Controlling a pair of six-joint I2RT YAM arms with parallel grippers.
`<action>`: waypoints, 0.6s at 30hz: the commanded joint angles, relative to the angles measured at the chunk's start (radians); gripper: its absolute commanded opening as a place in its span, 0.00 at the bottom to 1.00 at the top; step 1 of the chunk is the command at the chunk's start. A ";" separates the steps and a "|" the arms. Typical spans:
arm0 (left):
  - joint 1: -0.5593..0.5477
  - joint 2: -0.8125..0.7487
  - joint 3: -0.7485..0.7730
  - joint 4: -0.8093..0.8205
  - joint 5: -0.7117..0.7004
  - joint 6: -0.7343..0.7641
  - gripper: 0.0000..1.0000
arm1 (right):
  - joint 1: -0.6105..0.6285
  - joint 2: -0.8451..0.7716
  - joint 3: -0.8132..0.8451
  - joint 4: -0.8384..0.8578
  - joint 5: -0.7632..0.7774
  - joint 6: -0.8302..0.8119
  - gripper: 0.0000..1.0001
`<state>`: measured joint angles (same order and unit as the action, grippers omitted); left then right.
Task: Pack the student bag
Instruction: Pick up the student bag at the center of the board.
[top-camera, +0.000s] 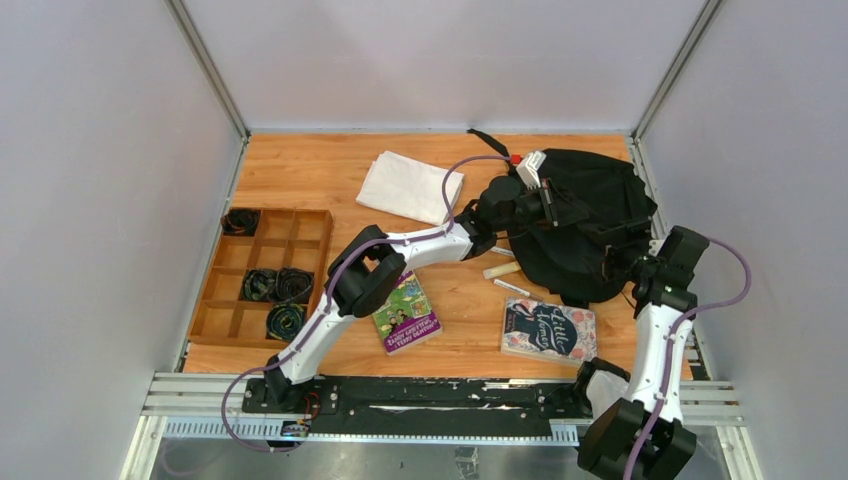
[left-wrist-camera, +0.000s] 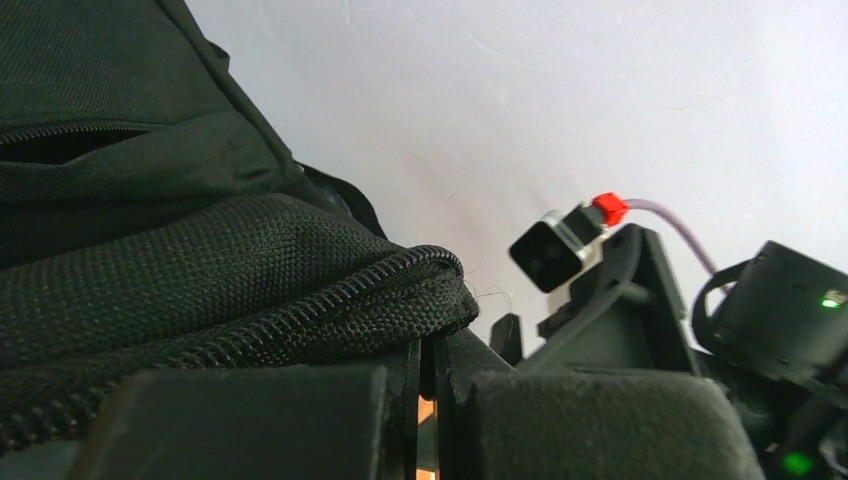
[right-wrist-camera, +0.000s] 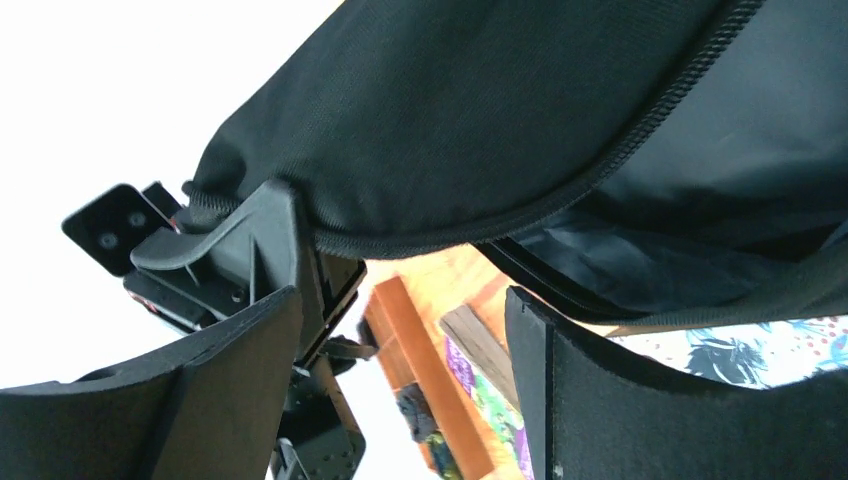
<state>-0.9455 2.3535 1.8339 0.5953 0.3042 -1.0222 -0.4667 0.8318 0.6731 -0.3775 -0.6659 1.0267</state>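
Note:
The student bag (top-camera: 590, 215), a big black backpack, lies at the back right of the table. My left gripper (top-camera: 545, 205) reaches across to its upper left edge. In the left wrist view the gripper (left-wrist-camera: 428, 350) has its jaws nearly closed, pinching the bag's zippered edge (left-wrist-camera: 300, 310). My right gripper (top-camera: 625, 265) is at the bag's near right edge. In the right wrist view it (right-wrist-camera: 405, 310) is open, and the bag's zip edge (right-wrist-camera: 480, 110) hangs just above its fingers (right-wrist-camera: 230, 370), with nothing between them.
A folded white cloth (top-camera: 410, 186) lies left of the bag. A green and purple book (top-camera: 406, 315), a "Little Women" book (top-camera: 549, 330) and three small sticks (top-camera: 502, 270) lie in front. A wooden compartment tray (top-camera: 300, 222) with black coils stands at left.

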 joint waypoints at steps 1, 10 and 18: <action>0.004 -0.030 0.030 0.037 0.026 -0.014 0.00 | -0.049 0.014 -0.065 0.199 -0.087 0.195 0.80; 0.004 -0.032 0.024 0.037 0.051 -0.029 0.00 | -0.101 0.057 -0.177 0.405 -0.037 0.314 0.83; 0.004 -0.035 0.003 0.055 0.049 -0.039 0.00 | -0.099 0.098 -0.233 0.573 0.012 0.430 0.83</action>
<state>-0.9447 2.3535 1.8336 0.5961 0.3309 -1.0485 -0.5507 0.9276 0.4389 0.0708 -0.6834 1.3884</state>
